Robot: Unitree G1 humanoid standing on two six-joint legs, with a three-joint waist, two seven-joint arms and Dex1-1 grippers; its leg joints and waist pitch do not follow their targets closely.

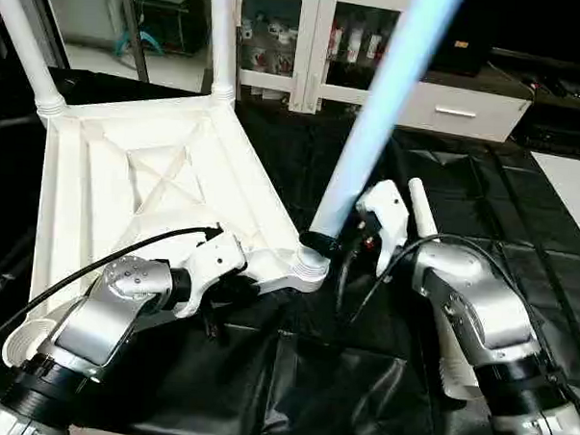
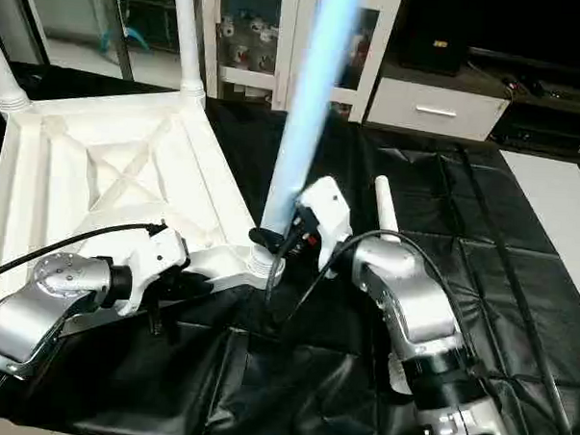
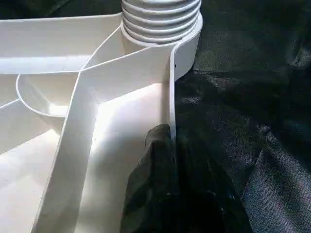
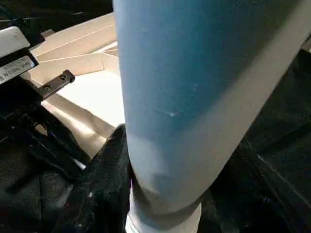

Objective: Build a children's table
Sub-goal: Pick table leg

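Observation:
The children's table lies upside down: its white ribbed tabletop [image 1: 138,172] rests on the black cover, with two white legs [image 1: 32,57] [image 1: 222,36] standing in the far corner sockets. A third leg [image 1: 382,96] stands in the near right socket [image 1: 312,269], leaning to the right. My right gripper [image 1: 329,244] is shut around that leg's base [image 4: 184,121]. My left gripper [image 3: 167,160] is shut on the tabletop's near rim [image 3: 171,97], just beside that socket. Another leg [image 1: 420,206] lies on the cover beyond my right forearm, partly hidden by it.
The black cover [image 1: 312,373] spreads over the whole work surface. A white glass-door cabinet [image 1: 308,35] and a white drawer unit [image 1: 458,109] stand behind it. The tabletop's near left socket [image 1: 20,342] sits by my left forearm.

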